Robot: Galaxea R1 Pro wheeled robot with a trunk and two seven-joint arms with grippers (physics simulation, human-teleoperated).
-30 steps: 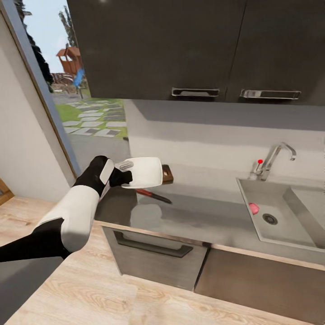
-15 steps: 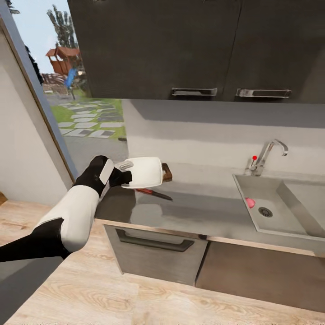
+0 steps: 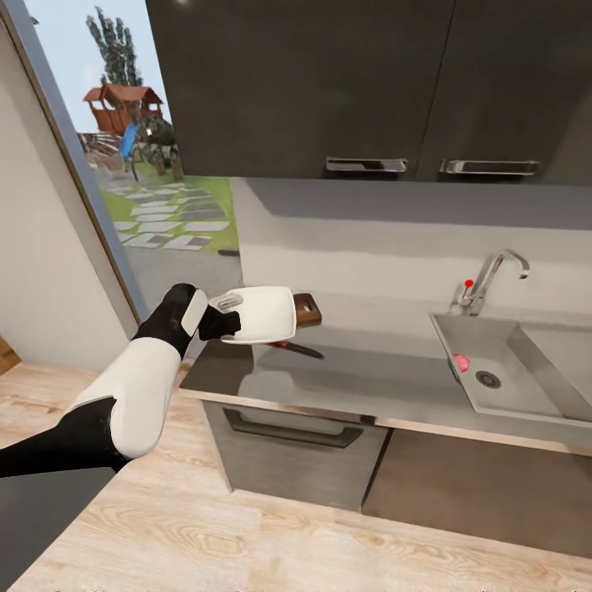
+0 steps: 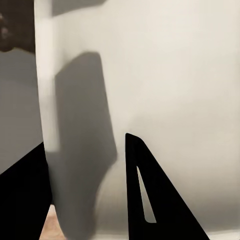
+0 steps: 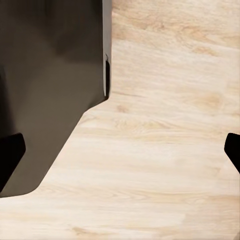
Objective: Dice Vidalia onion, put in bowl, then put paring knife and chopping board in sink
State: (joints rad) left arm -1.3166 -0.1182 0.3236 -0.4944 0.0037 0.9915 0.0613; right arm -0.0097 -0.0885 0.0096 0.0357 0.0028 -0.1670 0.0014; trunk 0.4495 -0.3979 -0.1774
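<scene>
The left gripper is clenched on the rim of the bowl, held above the countertop's left end, while the pink onion lies far right in the sink.

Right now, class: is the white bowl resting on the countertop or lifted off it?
Lifted. The left gripper holds the bowl by its rim, roughly level, above the countertop, partly covering the chopping board and knife.
</scene>
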